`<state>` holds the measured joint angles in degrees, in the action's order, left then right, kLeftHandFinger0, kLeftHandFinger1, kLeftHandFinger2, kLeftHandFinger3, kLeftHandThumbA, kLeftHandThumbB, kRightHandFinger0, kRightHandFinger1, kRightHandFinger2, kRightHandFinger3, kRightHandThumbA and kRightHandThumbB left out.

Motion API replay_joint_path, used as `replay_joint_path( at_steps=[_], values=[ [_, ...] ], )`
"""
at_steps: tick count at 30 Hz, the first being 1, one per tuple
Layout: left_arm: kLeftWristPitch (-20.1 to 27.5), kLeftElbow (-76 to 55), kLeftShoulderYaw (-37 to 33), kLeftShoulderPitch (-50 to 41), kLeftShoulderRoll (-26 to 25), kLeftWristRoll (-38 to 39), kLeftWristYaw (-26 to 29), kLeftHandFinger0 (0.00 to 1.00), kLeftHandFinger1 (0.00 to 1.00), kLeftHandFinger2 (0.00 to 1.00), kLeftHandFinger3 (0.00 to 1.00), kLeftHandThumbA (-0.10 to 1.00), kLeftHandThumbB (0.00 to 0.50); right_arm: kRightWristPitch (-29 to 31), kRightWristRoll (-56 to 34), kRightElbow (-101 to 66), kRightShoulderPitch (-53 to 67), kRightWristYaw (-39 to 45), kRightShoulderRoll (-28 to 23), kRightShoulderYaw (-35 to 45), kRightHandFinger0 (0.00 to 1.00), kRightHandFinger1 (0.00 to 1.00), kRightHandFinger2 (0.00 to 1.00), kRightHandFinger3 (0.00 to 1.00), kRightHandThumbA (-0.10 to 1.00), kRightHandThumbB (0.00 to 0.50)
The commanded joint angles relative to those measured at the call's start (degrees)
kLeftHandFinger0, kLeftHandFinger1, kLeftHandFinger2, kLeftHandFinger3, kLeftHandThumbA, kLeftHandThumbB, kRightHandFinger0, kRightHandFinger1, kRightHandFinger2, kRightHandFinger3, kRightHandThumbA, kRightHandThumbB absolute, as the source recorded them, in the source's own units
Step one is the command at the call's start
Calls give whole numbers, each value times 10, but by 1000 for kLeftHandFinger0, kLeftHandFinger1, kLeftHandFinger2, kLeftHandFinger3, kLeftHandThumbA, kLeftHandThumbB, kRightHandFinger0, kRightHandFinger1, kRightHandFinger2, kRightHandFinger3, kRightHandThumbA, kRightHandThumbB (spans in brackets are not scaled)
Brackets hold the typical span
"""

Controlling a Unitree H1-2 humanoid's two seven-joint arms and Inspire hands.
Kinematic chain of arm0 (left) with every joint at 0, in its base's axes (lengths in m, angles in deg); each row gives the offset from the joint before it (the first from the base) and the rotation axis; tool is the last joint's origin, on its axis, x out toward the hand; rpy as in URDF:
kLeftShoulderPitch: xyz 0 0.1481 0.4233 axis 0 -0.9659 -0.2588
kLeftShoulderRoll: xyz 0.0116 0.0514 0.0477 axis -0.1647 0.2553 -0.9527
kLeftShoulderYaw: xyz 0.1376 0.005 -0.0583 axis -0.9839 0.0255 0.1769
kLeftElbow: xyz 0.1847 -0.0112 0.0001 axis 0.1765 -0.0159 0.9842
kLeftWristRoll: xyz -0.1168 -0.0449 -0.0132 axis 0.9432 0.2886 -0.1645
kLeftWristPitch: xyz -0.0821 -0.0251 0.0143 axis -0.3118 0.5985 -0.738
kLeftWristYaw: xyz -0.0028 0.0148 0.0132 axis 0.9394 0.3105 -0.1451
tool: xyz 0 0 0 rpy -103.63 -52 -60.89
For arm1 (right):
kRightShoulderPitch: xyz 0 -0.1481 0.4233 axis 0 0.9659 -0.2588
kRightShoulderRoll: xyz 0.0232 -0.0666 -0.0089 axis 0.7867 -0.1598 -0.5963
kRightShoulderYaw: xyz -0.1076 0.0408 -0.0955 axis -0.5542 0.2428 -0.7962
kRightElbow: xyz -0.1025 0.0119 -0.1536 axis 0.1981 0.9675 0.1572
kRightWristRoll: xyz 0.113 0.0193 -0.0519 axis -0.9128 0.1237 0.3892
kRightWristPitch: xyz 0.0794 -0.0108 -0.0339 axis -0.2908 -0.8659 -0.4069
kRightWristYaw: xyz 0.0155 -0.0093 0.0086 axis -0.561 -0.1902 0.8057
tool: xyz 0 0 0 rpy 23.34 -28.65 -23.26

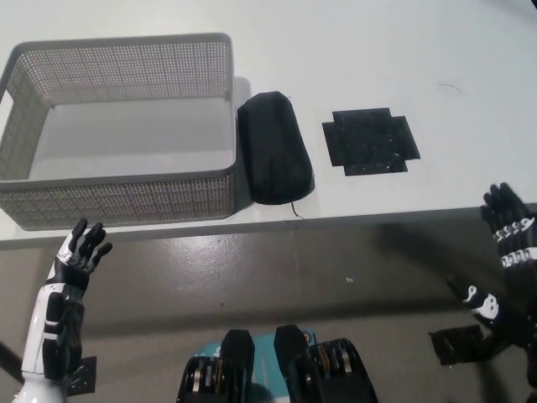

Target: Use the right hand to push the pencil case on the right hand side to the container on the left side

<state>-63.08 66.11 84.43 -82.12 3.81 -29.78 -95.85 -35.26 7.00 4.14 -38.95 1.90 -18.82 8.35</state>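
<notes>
The black pencil case (274, 157) lies on the white table, its left side right against the right wall of the grey mesh container (117, 200). My black right hand (508, 260) is open at the lower right, off the table's front edge and far from the case. My white left hand (69, 281) rests open at the lower left, below the table edge, holding nothing.
A black cross-shaped patch (370, 140) lies flat on the table just right of the case. The container is empty inside. The table's front edge (361, 220) runs across the middle of the view, with grey floor below it.
</notes>
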Motion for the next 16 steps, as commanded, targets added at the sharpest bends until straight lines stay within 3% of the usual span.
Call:
replay_joint_path(
  at_steps=[1,7,16],
  values=[
    [15,-9,4,6,-6,4,12,1000,1000,1000,1000,1000,362,19,20,13,-2,1,2,-9,1000,1000,1000,1000,1000,318],
    [17,-2,17,0,1,-16,25,1000,1000,1000,1000,1000,331,40,17,59,-10,1,10,-16,1000,1000,1000,1000,1000,292],
    [17,13,31,-10,4,-22,21,1000,1000,1000,1000,1000,305,34,15,81,-17,5,9,-21,1000,1000,1000,1000,1000,296]
  ],
)
